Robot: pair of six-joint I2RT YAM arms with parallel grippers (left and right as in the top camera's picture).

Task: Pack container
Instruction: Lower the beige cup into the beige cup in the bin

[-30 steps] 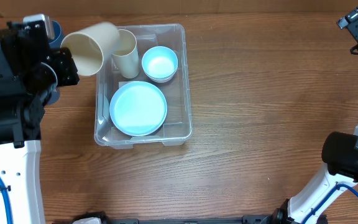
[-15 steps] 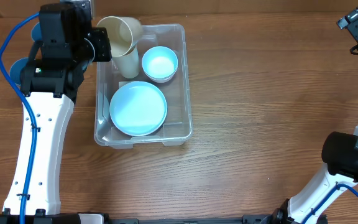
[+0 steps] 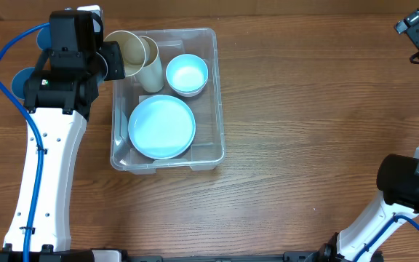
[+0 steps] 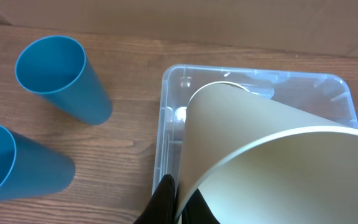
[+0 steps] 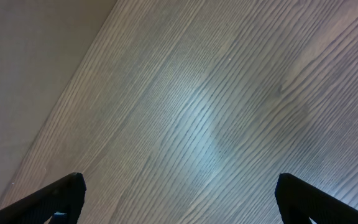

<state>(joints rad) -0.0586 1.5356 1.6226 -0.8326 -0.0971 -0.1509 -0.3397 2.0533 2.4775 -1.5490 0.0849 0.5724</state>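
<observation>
**Cream cup held over the container's far-left corner**

Clear plastic, the container [image 3: 217,102] sits on the wooden tabletop [image 3: 304,145]. Inside it, a pale blue plate [image 3: 161,126] fills the near half, a pale blue bowl [image 3: 187,74] sits at the far right, and a cream cup [image 3: 150,69] stands upright at the far left.

Over that far-left corner the left arm [image 3: 49,145] holds a second cream cup [image 3: 126,52] tilted, its jaws pinching the cup's wall at the rim. The held cup overlaps the standing one. Whether the two touch cannot be told from either view.

The step in hand looks like placing this cup, probably by nesting it into its twin. The next move would call for righting the cup, lining it up over the standing cup's mouth, lowering it and only then letting go. A skewed descent could tip the cup below or catch the container's rim.

Two blue cups [image 4: 61,78] [image 4: 17,165] wait on the tabletop just left of the container, not yet packed and close under the left arm. The right arm [image 3: 406,182] is well off to the container's right, its jaws spread wide over bare wood, holding nothing.
</observation>
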